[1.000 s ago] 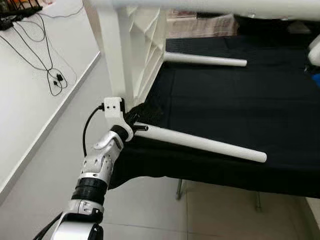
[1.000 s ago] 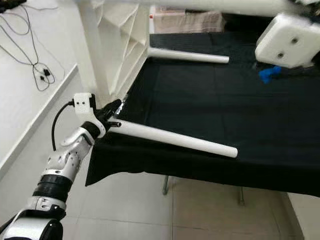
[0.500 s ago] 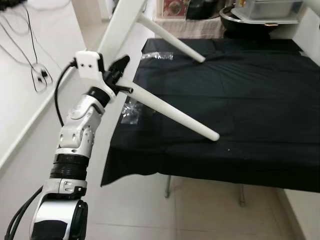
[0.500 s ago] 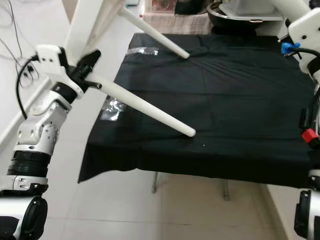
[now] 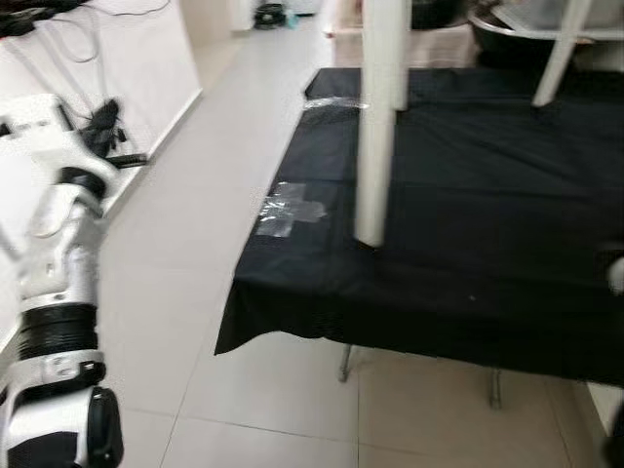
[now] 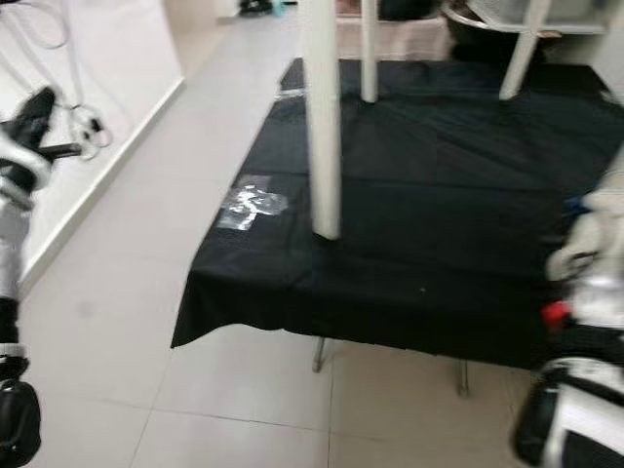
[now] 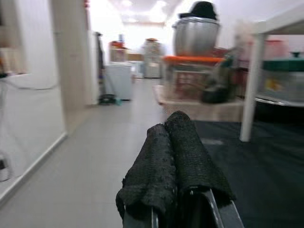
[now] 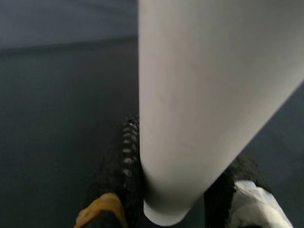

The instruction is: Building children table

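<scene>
The white children's table stands upright on the black cloth [image 5: 487,224]. Its near leg [image 5: 375,127] rests its foot on the cloth, and further legs [image 6: 522,49] stand behind. My left gripper [image 5: 105,119] is out to the left over the floor, away from the table. In the left wrist view its fingers [image 7: 161,161] press together with nothing between them. In the right wrist view my right gripper [image 8: 175,190] is shut on a white table leg [image 8: 204,95], with a black finger on each side of it. Which leg it holds I cannot tell.
A cross of clear tape lies near the cloth's left edge. Cables [image 6: 83,127] trail along the white wall at the left. Tiled floor [image 5: 195,214] spreads to the left. Pots and storage boxes [image 7: 197,33] stand at the back. Thin metal legs [image 5: 346,363] carry the cloth-covered surface.
The children's table has swung from lying tilted to standing upright on the cloth. My left gripper has let go of the leg and moved away to the left. The view has also shifted.
</scene>
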Controlling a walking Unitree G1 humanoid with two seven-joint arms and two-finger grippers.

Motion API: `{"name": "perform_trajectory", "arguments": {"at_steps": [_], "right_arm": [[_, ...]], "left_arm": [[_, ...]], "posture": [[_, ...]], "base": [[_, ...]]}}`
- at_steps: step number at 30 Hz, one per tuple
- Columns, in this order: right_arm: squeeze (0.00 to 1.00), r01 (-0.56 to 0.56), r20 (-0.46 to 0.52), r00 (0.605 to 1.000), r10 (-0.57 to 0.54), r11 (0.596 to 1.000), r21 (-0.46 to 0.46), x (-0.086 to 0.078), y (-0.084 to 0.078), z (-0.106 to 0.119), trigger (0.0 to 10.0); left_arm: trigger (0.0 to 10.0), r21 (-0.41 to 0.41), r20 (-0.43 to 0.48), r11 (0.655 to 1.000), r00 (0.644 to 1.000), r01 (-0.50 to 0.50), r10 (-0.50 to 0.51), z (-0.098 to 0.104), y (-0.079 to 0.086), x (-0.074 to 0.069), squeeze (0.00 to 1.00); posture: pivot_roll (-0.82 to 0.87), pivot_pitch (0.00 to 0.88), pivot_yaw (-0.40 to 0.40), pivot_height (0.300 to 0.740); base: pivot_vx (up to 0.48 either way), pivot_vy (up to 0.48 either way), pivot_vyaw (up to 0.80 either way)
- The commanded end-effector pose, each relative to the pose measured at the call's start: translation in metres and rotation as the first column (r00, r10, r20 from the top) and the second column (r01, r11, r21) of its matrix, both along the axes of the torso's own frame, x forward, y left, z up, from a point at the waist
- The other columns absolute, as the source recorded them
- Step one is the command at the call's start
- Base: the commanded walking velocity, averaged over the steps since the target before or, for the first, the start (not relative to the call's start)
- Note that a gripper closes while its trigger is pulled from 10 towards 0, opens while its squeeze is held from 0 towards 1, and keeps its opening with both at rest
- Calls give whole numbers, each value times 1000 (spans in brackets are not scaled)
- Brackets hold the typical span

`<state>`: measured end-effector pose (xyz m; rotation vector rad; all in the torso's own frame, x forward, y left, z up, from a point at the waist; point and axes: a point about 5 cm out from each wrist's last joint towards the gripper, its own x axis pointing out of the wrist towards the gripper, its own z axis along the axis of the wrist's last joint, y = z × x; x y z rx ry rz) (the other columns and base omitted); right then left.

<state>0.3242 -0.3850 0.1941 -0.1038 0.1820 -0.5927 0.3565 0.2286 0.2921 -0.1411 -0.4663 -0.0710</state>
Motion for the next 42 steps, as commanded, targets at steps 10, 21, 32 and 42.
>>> {"name": "perform_trajectory", "arguments": {"at_steps": [10,21,32,42], "right_arm": [[361,-279,75,956,285,957,-76,38,69,1,10000],[1000,-364,208,903,376,927,-92,17,85,-9,10000],[1000,-423,104,893,438,895,-144,-62,116,-62,10000],[0,-764,286,602,745,642,-62,-75,204,-44,10000]], "left_arm": [[1922,-22,-106,995,990,94,-96,-37,-32,-8,0],[10000,-10,-246,965,934,263,-258,-94,-84,-37,0],[10000,1,-351,925,866,381,-356,-136,-106,-75,0],[10000,46,-469,945,842,324,-266,-166,-85,-114,0]], "posture": [[-32,102,71,740],[-57,97,67,740],[-106,78,63,740],[-94,48,67,740]], "base": [[0,0,0],[0,0,0],[0,0,0],[0,0,0]]}}
